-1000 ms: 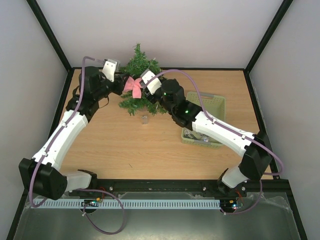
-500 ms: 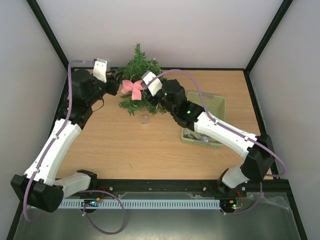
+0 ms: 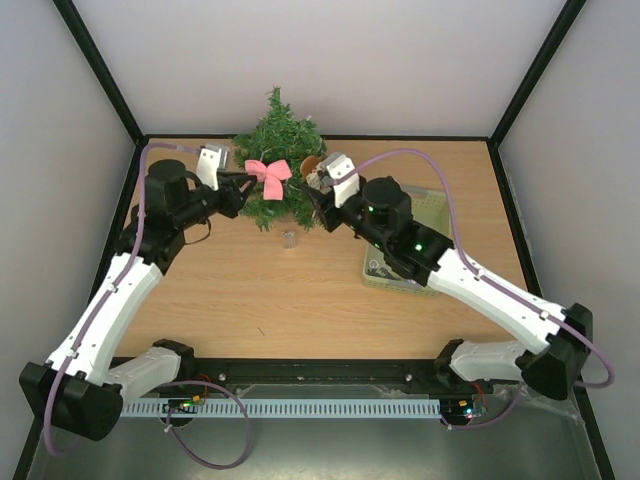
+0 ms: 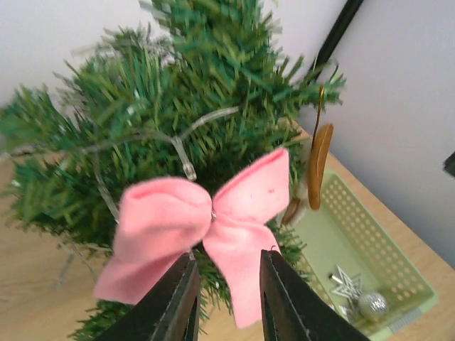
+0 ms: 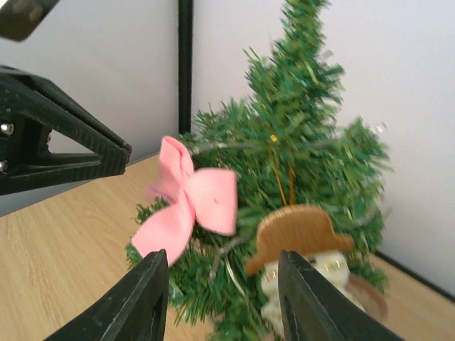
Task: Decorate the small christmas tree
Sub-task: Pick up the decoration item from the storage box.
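Tree: the small christmas tree (image 3: 280, 130) stands upright at the far edge of the table (image 3: 250, 290), close to the back wall and between our two grippers.
How it handles: we judge it light and easy to tip. The needles look soft and springy, and the branches look thin enough to bend under a push.
Where to take hold: we would steady it low on the trunk. Ornaments should go over a branch tip rather than being squeezed into the foliage.
Light string: a clear wire (image 4: 186, 160) runs across the tree's front branches, and we think a finger could snag on it.
Pink bow (image 3: 267, 172): soft fabric, sitting on the tree's front left at about mid height.
Snowman ornament (image 5: 302, 256): hangs from a gold thread on the tree's front right.
Left gripper (image 4: 227, 253): just left of the tree, with its fingers apart just short of the bow. It clamps nothing, and the right wrist view shows a gap between it and the bow.
Right gripper (image 5: 220, 254): just right of the tree, with its fingers wide apart. The snowman hangs ahead of them and nothing is held.
Basket (image 3: 432, 205): to the right of the tree and nearer to us. It holds a silver star (image 4: 348, 280) and a ball (image 4: 371, 304).
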You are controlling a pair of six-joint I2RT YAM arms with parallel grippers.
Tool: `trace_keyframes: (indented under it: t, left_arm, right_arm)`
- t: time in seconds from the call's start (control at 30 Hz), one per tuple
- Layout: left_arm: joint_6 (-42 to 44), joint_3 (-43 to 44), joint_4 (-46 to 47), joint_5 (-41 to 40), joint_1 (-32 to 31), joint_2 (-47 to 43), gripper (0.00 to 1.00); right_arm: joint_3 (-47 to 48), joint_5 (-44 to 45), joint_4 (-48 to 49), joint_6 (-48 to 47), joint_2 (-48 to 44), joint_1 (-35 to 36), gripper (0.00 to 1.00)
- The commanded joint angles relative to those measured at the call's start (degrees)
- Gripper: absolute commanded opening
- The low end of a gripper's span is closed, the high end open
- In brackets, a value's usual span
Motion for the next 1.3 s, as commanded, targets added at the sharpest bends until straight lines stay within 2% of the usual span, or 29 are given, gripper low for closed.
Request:
trace_keyframes:
  t: [0.0, 0.13, 0.43, 0.83, 1.0, 1.03, 1.13, 1.27]
  left_arm:
    - [-1.6, -1.3, 2.6, 4.8, -0.9, 2.3, 0.25]
    - [-1.7, 0.4, 4.4, 5.3, -1.9, 5.7, 0.25]
    - [-1.4, 2.0, 5.5, 3.2, -2.6, 9.7, 0.25]
    - [-1.5, 3.5, 2.3, 1.2, -2.8, 4.0, 0.29]
    - [-1.6, 2.9, -0.9, -2.6, -2.8, -0.4, 0.43]
    - [-1.4, 2.5, -1.9, -3.9, -2.8, -1.7, 0.5]
    - [-0.9, 0.4, -3.7, -9.0, -2.8, -5.8, 0.68]
    - [-1.0, -4.3, -5.1, -12.3, -2.5, -10.6, 0.84]
  right_arm:
    - [-4.8, 5.8, -2.4, 9.5, -6.4, -0.3, 0.41]
    - [-7.9, 9.0, -3.3, 10.5, -10.9, -0.3, 0.41]
    - [-8.5, 13.3, -9.2, 10.9, -12.7, -0.3, 0.42]
    - [-14.5, 15.6, -10.1, 17.1, -15.8, -0.3, 0.43]
    - [-15.3, 24.1, -12.0, 22.6, -14.1, -0.6, 0.44]
    - [-15.3, 25.5, -12.4, 23.5, -13.7, -1.2, 0.44]
    - [-15.7, 23.7, -13.2, 24.1, -12.4, -6.0, 0.44]
    - [-17.0, 17.9, -13.7, 26.7, -9.2, -14.2, 0.46]
